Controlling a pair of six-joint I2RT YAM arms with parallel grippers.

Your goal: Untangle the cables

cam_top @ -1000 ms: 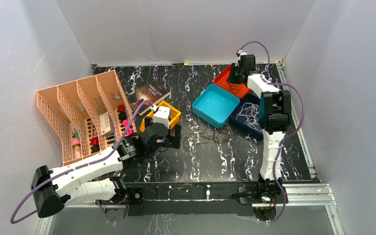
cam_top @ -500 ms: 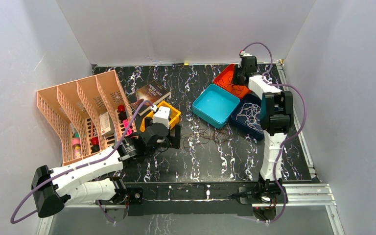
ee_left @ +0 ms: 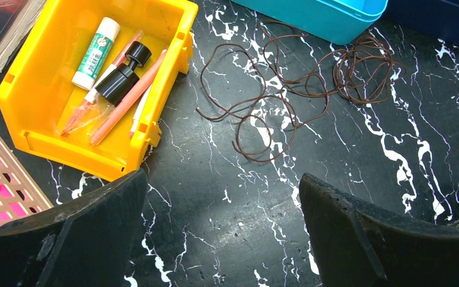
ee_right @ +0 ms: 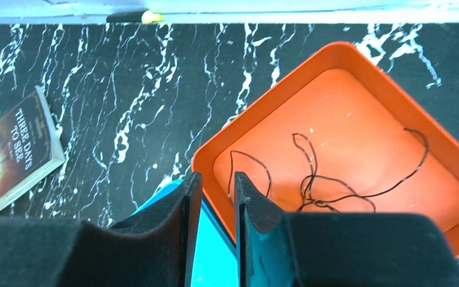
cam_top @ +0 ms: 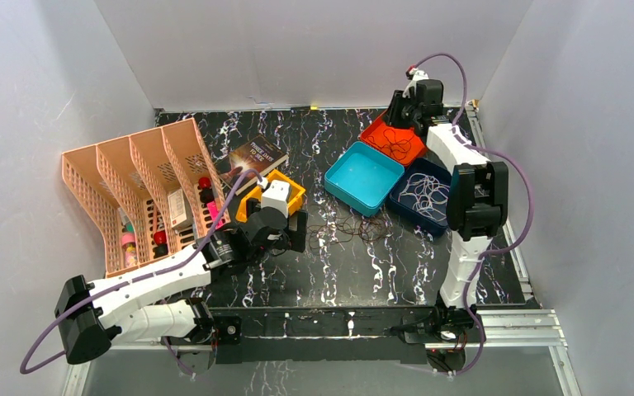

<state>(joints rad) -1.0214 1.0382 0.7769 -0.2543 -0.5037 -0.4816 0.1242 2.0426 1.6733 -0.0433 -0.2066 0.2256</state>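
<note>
A tangle of thin brown cables (cam_top: 353, 229) (ee_left: 346, 75) lies loose on the black marbled table. My left gripper (cam_top: 295, 229) (ee_left: 222, 176) hangs just left of it, open wide with only bare table between its fingers. A thin black cable (cam_top: 392, 142) (ee_right: 314, 185) lies curled in the orange tray (cam_top: 413, 153) (ee_right: 334, 54). Pale cables (cam_top: 425, 191) fill the navy tray (cam_top: 404, 206). My right gripper (cam_top: 400, 113) (ee_right: 218, 179) hovers over the orange tray's far rim, jaws a narrow gap apart, open and holding nothing.
A teal tray (cam_top: 363, 177) (ee_left: 323, 18) sits between the trays and the brown tangle. A yellow bin (cam_top: 295, 194) (ee_left: 77, 152) of pens and glue stands left of the tangle. A peach divided organiser (cam_top: 132, 190) and a book (cam_top: 257, 154) (ee_right: 18, 149) are at the left.
My right gripper has risen and drawn back toward the far wall over the orange tray, its jaws parting slightly, and the black cable now shows in the tray. The left arm has barely moved.
</note>
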